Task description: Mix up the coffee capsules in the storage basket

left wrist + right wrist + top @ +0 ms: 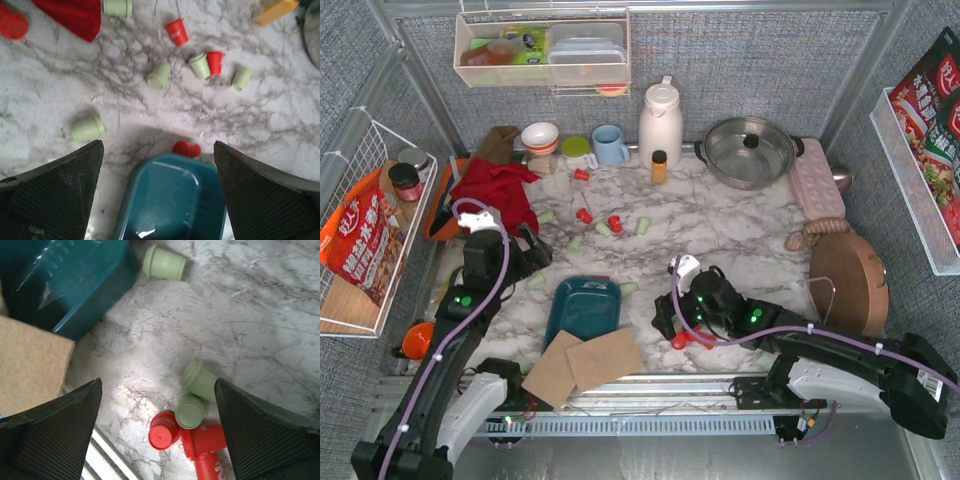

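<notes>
— Where do things stand?
— Basket (582,308) near centre, looks bare; capsules (159,76) strewn beyond it. My left gripper (157,150) and right gripper (156,387) are both spread, holding nothing.
— The risk?
— Pinching the right's clump (crowding the near edge) could flick one off the table (740,235).

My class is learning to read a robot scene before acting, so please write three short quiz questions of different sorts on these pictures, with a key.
1. True or false: the storage basket already holds coffee capsules.
2. Below the right gripper, between its fingers, the capsules are: A red only; B green only; C both colours.
3. In one word, how do the fingers of the left gripper stand?
Key: 1 false; 2 C; 3 open.
</notes>
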`<state>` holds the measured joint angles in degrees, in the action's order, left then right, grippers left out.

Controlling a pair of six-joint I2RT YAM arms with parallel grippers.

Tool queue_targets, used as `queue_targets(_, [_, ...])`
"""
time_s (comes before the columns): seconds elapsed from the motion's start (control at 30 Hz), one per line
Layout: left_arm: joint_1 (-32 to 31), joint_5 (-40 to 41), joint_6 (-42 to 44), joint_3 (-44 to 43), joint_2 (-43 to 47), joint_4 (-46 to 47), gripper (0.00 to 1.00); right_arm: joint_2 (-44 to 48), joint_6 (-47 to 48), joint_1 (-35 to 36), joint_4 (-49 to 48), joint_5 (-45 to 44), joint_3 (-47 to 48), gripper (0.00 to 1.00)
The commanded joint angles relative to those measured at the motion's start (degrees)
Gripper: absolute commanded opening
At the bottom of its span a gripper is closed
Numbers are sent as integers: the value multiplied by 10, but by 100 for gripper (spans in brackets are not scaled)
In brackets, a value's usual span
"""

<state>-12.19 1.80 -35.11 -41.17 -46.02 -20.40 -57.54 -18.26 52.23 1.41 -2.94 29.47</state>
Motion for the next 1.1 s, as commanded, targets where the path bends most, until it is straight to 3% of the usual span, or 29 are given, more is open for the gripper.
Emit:
queue_targets(0.0, [-36, 34, -7, 25, 53, -60, 98, 11, -19, 22, -45, 28, -19, 99])
queue_targets(0.13, [-86, 61, -22, 22, 80, -81, 85, -1, -20, 49, -74, 27, -30, 99])
queue_targets(0.27, [-107, 86, -28, 3, 62, -110, 81, -39, -36, 68, -105, 34, -22, 99])
queue_targets(0.67, [-120, 97, -4, 0, 26, -85, 82, -133, -78, 114, -155, 64, 26, 96])
queue_targets(1.07, [-120, 113, 62, -9, 26, -18, 86, -201, -122, 116, -219, 134, 31, 80])
